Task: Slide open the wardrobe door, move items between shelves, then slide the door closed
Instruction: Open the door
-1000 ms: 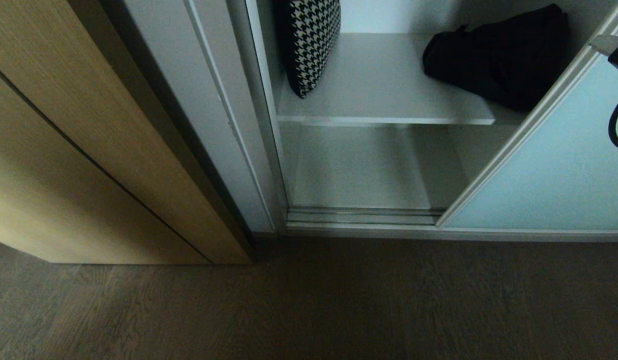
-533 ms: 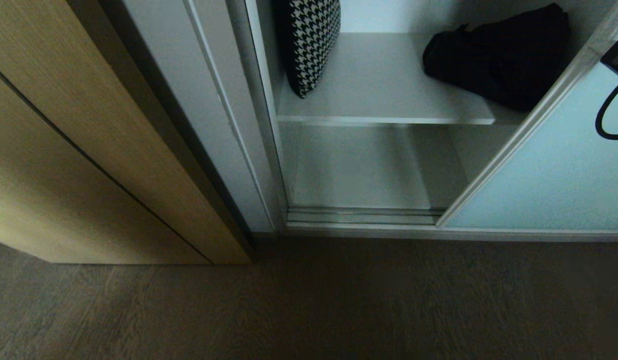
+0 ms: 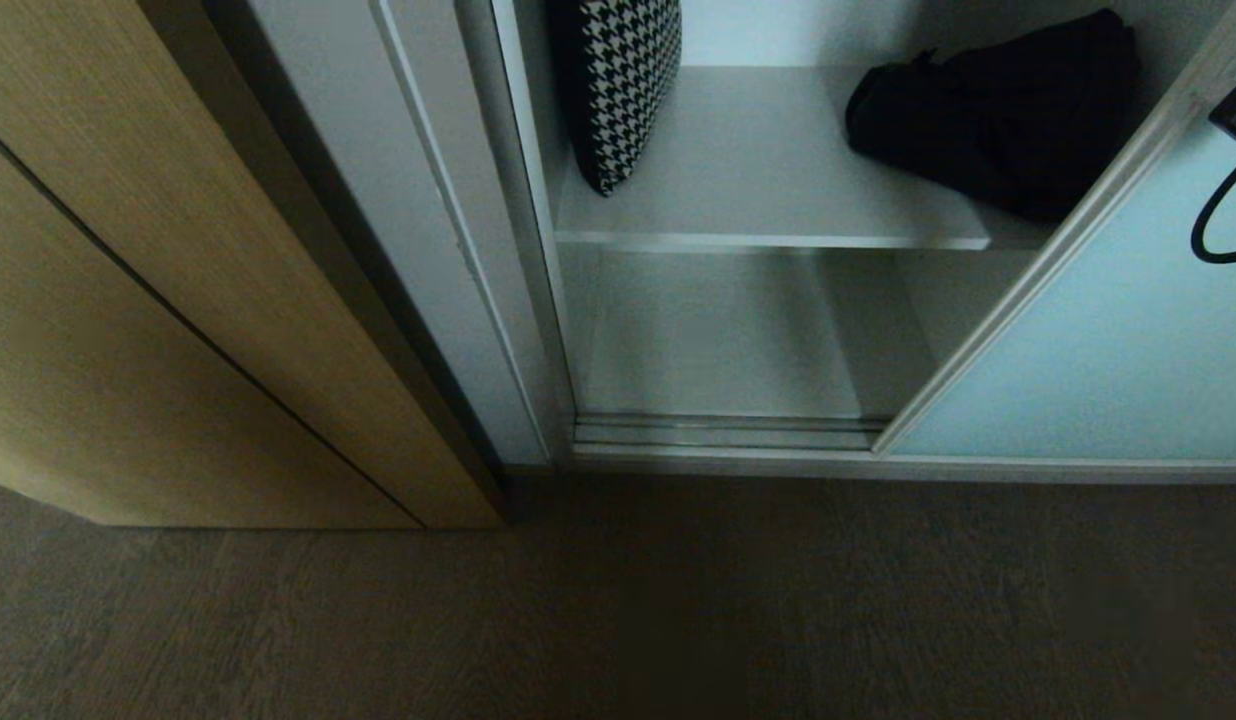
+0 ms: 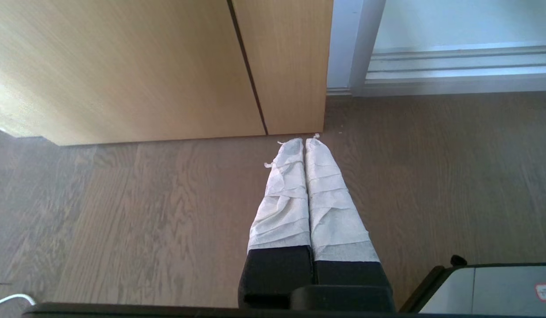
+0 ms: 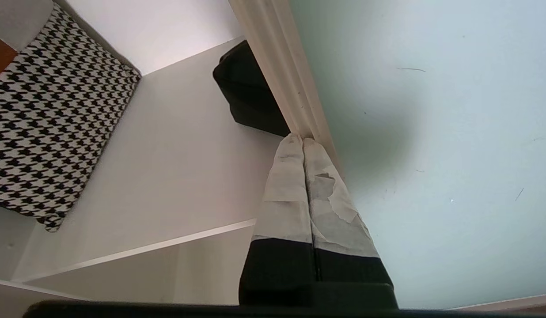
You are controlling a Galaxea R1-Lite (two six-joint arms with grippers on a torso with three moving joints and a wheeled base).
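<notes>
We found the right end effector point(image 5: 303, 141) pressed shut, its two taped fingers point(image 5: 290, 185) flat against each other and gripping nothing. Its tips sat right at the silver frame edge point(image 5: 295, 92) of the sliding wardrobe door point(image 5: 432, 132), against it or just shy of it; we could not tell which. In the head view only a dark piece of that arm and a looping black cable point(image 3: 1218, 225) showed at the right border, in front of the door's frosted glass point(image 3: 1108, 340).

Just past the fingertips, the black fabric bag point(image 3: 998, 115) lay on the upper shelf point(image 3: 768, 170), at its right end, with its right side hidden behind the door frame. At the left end of that same shelf we saw a houndstooth cushion point(image 3: 618, 80) standing on edge against the wardrobe's side wall, well apart from the bag. Beneath, the lower shelf point(image 3: 718, 340) ran back from the silver floor track point(image 3: 728, 432).

The door stood partly slid aside, covering the right part of the opening and leaving the left part open.

Our left end effector point(image 4: 305, 142) hung low over the wood floor point(image 4: 145, 212), its wrapped fingers likewise closed together and empty, near the bottom corner of the tan wood-grain panel point(image 4: 167, 66).
</notes>
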